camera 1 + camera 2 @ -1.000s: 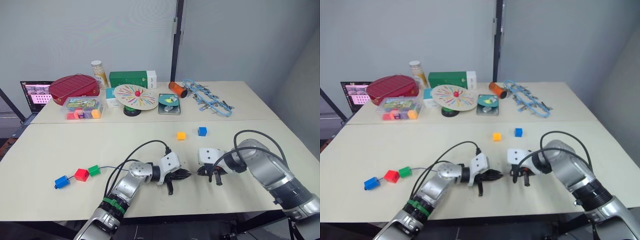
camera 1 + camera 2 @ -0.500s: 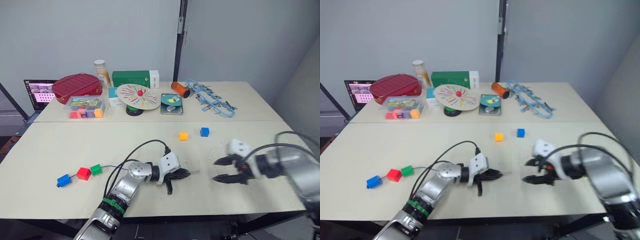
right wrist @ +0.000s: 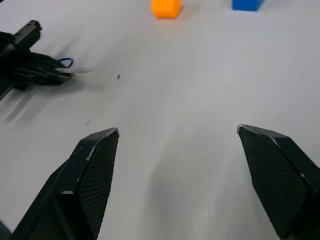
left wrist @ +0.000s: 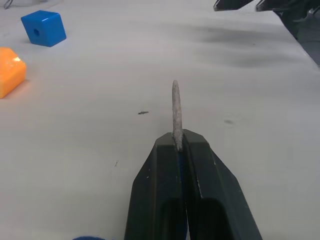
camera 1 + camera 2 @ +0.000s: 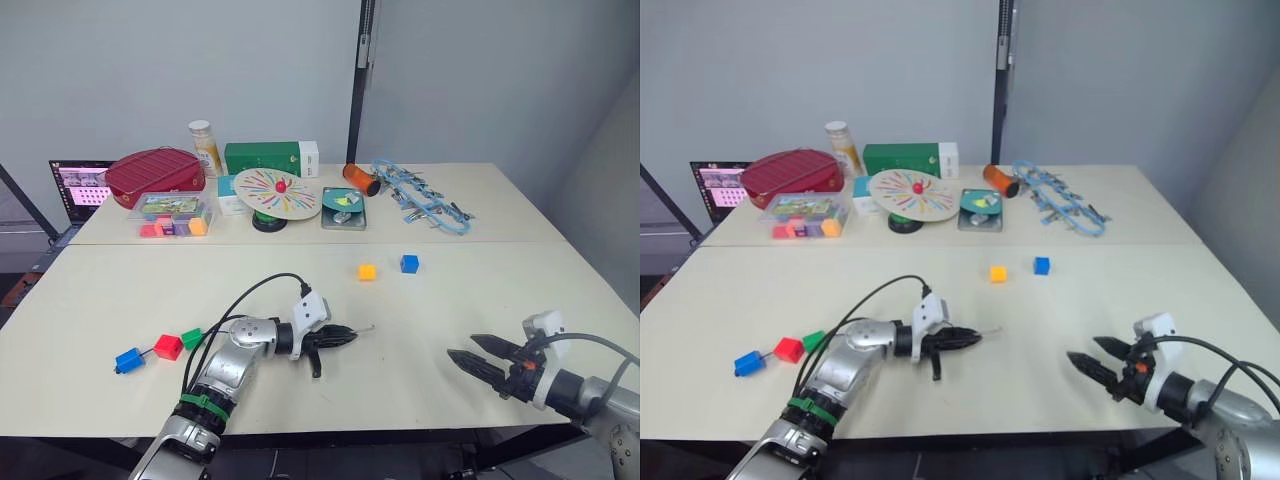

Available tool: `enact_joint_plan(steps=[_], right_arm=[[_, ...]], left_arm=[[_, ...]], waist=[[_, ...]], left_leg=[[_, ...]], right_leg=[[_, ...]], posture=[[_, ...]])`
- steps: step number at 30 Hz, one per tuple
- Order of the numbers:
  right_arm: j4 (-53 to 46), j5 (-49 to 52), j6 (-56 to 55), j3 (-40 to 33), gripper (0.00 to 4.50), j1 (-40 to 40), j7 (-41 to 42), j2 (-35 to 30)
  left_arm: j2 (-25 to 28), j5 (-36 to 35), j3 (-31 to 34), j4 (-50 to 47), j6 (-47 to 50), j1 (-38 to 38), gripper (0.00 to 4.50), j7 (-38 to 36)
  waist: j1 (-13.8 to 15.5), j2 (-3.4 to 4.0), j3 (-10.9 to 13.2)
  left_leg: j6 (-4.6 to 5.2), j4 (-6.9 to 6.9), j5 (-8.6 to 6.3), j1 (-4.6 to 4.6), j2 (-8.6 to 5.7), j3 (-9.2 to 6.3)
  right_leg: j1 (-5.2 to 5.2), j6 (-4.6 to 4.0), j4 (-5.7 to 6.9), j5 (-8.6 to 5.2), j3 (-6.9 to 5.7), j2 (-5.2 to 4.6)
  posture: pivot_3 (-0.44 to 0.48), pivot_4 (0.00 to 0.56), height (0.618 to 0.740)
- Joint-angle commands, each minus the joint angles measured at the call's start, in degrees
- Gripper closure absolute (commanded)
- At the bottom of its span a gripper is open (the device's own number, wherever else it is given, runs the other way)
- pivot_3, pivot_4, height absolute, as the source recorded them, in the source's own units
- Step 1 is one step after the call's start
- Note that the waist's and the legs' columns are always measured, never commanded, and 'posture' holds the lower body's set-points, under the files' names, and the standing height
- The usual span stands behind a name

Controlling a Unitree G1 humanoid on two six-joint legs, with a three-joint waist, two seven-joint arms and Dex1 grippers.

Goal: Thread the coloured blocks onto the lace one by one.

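My left gripper point(image 5: 348, 334) is shut on the lace, whose pale stiff tip point(image 4: 175, 105) sticks out past the fingers, just above the table. A blue block point(image 5: 127, 360), a red block point(image 5: 168, 347) and a green block point(image 5: 192, 338) sit in a row on the lace at the front left. The orange-yellow block point(image 5: 366, 271) and the other blue block point(image 5: 409, 263) lie loose farther back in the middle. My right gripper point(image 5: 463, 346) hovers open and empty near the front right, well apart from the lace tip.
Along the back of the table stand a red case point(image 5: 153, 172), a clear box of coloured pieces point(image 5: 170, 214), a green box point(image 5: 268, 158), a round colourful disc point(image 5: 277, 194) and a light-blue chain tangle point(image 5: 420, 195). A laptop point(image 5: 76, 186) sits at the far left.
My right gripper has opened and drawn back to the right, away from the left gripper. The left gripper, still holding the lace tip, has shifted slightly left.
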Motion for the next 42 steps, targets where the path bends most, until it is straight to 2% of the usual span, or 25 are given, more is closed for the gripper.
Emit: enact_joint_plan(steps=[1, 4, 8, 14, 19, 25, 34, 37, 42], right_arm=[[2.1, -1.2, -5.3, 1.4, 0.51, -5.0, -4.5, 0.5], [7.2, -3.3, -8.8, 5.8, 0.51, -10.6, -7.1, 2.0], [20.8, -11.3, -18.6, 11.3, 0.51, -20.7, -13.7, 3.8], [43.4, -17.8, -30.1, 15.4, 0.51, -37.7, -23.7, 8.6], [57.3, -19.4, -36.8, 16.8, 0.51, -45.8, -27.2, 12.7], [70.2, -21.3, -43.7, 17.8, 0.51, -52.7, -31.0, 15.1], [80.0, -22.5, -47.6, 18.3, 0.51, -56.2, -32.3, 17.5], [81.5, -21.8, -48.1, 17.4, 1.33, -57.1, -33.3, 18.5], [81.8, -22.0, -49.0, 17.5, 3.01, -57.4, -32.7, 19.0]], left_arm=[[0.0, -1.7, 1.3, -5.3, 2.2, 1.1, 4.50, 1.5], [0.5, -1.8, 1.5, -8.1, 4.0, 2.3, 4.50, 2.1], [0.4, -2.5, 1.5, -12.4, 6.1, 4.0, 4.50, 3.3], [0.2, -2.3, 0.9, -15.7, 7.9, 5.2, 4.50, 5.4], [1.1, -1.4, 0.2, -16.8, 8.6, 5.3, 4.50, 6.2], [2.1, -1.8, 0.1, -17.9, 9.2, 6.1, 4.50, 6.6], [2.3, -1.5, -0.1, -18.4, 9.0, 6.7, 4.50, 7.8], [2.5, -1.3, -0.3, -18.3, 8.7, 6.5, 4.50, 7.6], [1.9, -1.0, -0.9, -17.6, 7.9, 6.6, 4.50, 8.0]], waist=[[-0.6, 0.00, 0.0], [-1.4, 0.00, 0.0], [-1.7, 0.02, 0.0], [-1.9, 0.04, 0.0], [-2.1, 0.05, 0.0], [-2.8, 0.06, 0.0], [-3.0, 0.07, 0.0], [-3.0, 0.07, 0.0], [-3.3, 0.08, 0.0]], left_leg=[[-0.01, -0.01, 0.00, 0.03, 0.03, 0.02], [-0.06, -0.05, 0.03, 0.06, 0.07, 0.01], [-0.06, -0.09, 0.04, 0.09, 0.04, 0.05], [-0.12, -0.13, 0.09, 0.06, -0.03, 0.07], [-0.49, -0.36, 0.31, 0.08, -0.03, 0.02], [-0.56, -0.44, 0.35, 0.04, -0.02, 0.04], [-0.57, -0.48, 0.35, 0.05, -0.01, 0.03], [-0.58, -0.48, 0.36, 0.05, -0.01, 0.03], [-0.59, -0.51, 0.36, 0.05, 0.00, 0.03]], right_leg=[[0.01, 0.00, 0.01, 0.00, 0.01, 0.03], [0.02, -0.01, 0.03, -0.01, 0.01, 0.11], [-0.01, -0.02, 0.08, -0.01, 0.06, 0.11], [-0.04, -0.02, 0.06, -0.01, 0.05, 0.08], [-0.06, -0.04, 0.06, 0.00, 0.02, 0.08], [-0.07, -0.04, 0.14, 0.00, 0.04, 0.08], [-0.08, -0.04, 0.14, 0.00, 0.04, 0.09], [-0.08, -0.04, 0.14, 0.00, 0.05, 0.09], [-0.10, -0.04, 0.15, 0.00, 0.05, 0.09]], posture=[[0.000, 0.150, 0.740], [0.000, 0.150, 0.740], [0.000, 0.150, 0.740], [0.000, 0.150, 0.740], [0.000, 0.150, 0.740], [0.000, 0.150, 0.740], [0.000, 0.150, 0.740], [0.000, 0.150, 0.740], [0.000, 0.150, 0.740]])
